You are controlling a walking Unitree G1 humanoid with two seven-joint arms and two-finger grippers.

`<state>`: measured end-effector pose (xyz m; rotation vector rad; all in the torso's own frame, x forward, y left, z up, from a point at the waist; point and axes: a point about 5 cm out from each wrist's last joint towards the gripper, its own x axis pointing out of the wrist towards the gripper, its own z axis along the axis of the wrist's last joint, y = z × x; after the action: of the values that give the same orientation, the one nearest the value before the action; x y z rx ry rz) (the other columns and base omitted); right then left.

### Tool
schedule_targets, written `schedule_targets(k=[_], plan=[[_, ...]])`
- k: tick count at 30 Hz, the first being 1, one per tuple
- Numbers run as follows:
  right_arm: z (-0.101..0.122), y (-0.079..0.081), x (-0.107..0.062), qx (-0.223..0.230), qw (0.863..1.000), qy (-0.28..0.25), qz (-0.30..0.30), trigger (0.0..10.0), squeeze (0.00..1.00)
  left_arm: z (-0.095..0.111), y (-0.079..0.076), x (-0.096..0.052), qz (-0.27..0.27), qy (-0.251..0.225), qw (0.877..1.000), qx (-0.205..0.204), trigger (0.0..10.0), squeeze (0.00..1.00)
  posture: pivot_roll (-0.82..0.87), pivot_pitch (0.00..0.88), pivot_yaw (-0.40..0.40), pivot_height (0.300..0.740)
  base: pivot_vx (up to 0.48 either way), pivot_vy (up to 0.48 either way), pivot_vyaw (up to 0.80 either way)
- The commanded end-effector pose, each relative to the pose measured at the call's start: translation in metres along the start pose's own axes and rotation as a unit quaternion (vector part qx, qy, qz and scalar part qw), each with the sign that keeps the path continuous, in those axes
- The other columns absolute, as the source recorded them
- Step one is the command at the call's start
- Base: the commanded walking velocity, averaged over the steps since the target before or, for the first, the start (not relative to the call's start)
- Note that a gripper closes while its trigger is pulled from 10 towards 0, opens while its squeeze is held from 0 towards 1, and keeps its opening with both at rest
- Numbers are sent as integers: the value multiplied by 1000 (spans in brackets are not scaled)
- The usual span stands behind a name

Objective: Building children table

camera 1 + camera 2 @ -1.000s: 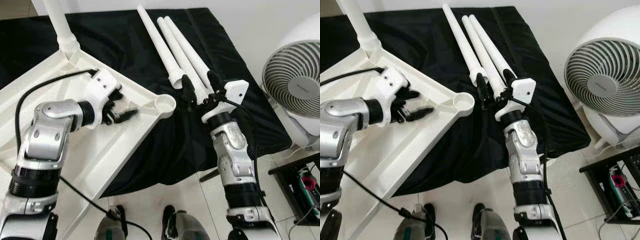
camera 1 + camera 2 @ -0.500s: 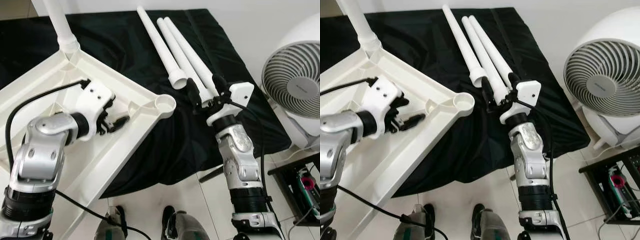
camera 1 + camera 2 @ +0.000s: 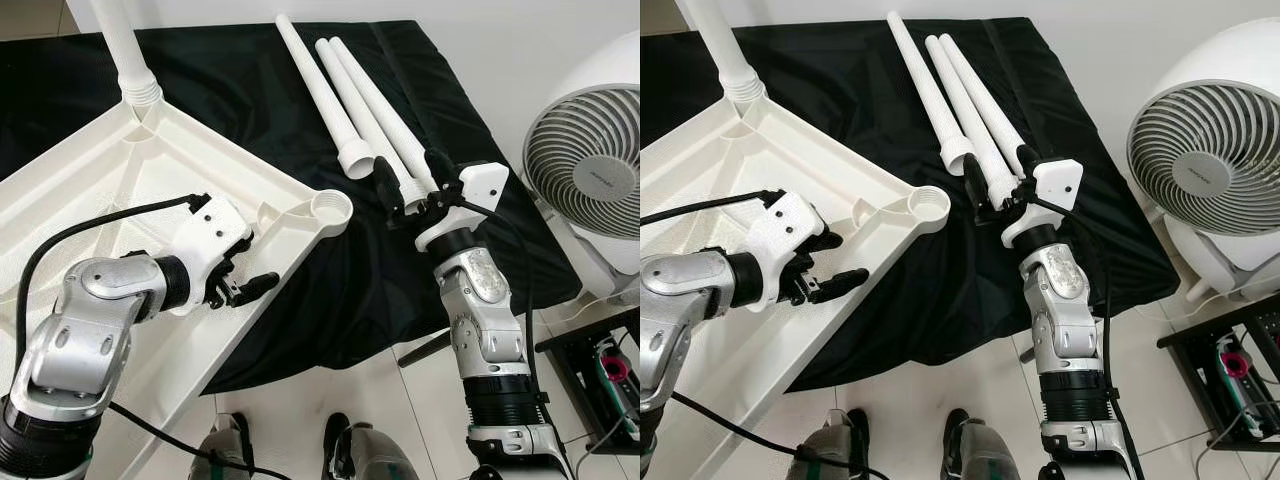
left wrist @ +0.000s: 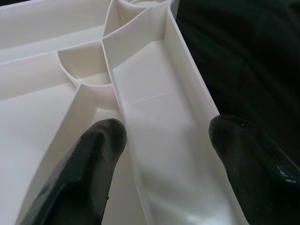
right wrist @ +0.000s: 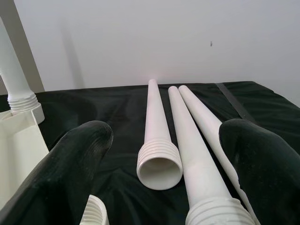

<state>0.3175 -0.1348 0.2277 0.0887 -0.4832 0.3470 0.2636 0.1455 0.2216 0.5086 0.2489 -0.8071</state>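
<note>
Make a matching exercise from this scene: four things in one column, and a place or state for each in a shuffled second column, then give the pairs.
1. left gripper
2. right gripper
3. screwed-in leg
4. fan

A. on the floor to the robot's right
B. open, astride the tabletop's rim
C. standing up from the far corner
D. open, at the near ends of three loose legs

Pairs: 1-B, 2-D, 3-C, 4-A

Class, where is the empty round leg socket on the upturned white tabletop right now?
In the left eye view the socket is at the tabletop corner nearest the right gripper, just short of the three loose legs.
</note>
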Motion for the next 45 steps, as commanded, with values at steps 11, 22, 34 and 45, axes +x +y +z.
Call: schedule_targets(k=[11, 22, 34, 45], plan=[[3, -1, -4, 4, 1000, -2, -8, 10000, 0, -18, 9, 17, 66, 53, 996, -5, 10000, 0, 136, 193, -53, 740, 0, 0, 0], [5, -5, -9, -3, 1000, -2, -20, 10000, 0, -21, 10, 23, 48, 55, 997, 34, 0, 0, 116, 183, -32, 740, 0, 0, 0], [4, -6, -11, -3, 1000, 0, -24, 10000, 0, -22, 8, 22, 18, 52, 997, 58, 0, 0, 112, 175, -28, 740, 0, 0, 0], [4, -4, -10, -2, 1000, 1, -17, 10000, 0, -24, -3, 23, -14, 55, 995, 84, 0, 0, 118, 169, -35, 740, 0, 0, 0]])
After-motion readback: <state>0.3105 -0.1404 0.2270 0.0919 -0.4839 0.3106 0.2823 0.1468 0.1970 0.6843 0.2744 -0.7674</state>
